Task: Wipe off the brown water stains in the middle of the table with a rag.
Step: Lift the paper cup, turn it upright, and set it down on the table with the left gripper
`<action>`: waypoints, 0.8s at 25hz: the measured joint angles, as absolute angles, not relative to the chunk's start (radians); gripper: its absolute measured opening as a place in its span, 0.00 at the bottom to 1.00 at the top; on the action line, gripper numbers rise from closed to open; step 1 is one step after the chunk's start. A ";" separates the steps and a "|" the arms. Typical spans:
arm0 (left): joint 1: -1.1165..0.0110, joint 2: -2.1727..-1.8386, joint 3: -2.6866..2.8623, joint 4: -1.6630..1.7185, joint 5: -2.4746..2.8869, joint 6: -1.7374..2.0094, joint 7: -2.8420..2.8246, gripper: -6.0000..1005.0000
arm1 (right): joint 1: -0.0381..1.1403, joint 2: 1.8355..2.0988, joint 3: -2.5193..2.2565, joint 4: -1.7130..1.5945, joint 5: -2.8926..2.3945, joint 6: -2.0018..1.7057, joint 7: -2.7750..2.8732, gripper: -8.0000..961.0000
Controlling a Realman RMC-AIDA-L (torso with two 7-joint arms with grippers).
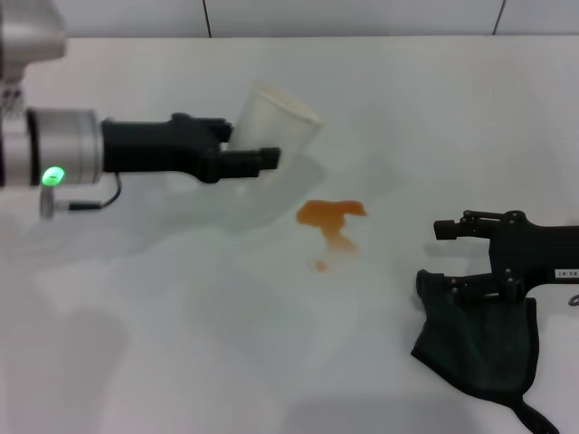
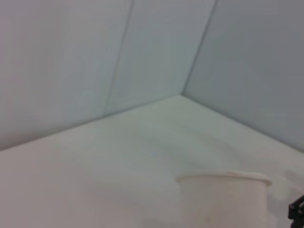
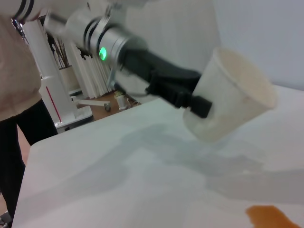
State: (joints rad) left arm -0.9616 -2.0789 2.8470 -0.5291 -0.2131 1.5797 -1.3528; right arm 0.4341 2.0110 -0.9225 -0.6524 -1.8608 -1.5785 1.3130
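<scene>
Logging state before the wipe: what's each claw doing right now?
Left claw: shut on the cup, held tilted above the table.
Right claw: lower finger holds the rag, which hangs beside the stain.

L gripper raised, R gripper low.

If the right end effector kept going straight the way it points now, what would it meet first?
Probably the brown water stains. The right end effector, holding the rag, points across the table toward them, with bare surface between; its height above the table is unclear.
</scene>
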 joint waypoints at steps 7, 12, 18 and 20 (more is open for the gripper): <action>-0.783 -2.080 2.846 -0.442 -0.408 1.564 -1.208 0.61 | 0.437 2.011 -0.922 -0.653 -1.856 -1.575 1.313 0.88; -0.676 -2.080 2.846 -0.374 -0.513 1.537 -1.086 0.61 | 0.437 2.011 -0.922 -0.654 -1.855 -1.576 1.313 0.88; -0.590 -2.081 2.844 -0.343 -0.593 1.531 -0.945 0.61 | 0.436 2.011 -0.922 -0.655 -1.854 -1.579 1.313 0.88; -0.565 -2.081 2.844 -0.334 -0.637 1.530 -0.912 0.61 | 0.435 2.011 -0.922 -0.655 -1.854 -1.579 1.313 0.88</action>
State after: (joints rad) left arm -0.5650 -2.0811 2.8436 -0.3339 -0.6369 1.5302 -0.9122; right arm 0.4349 2.0110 -0.9219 -0.6546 -1.8544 -1.5793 1.3130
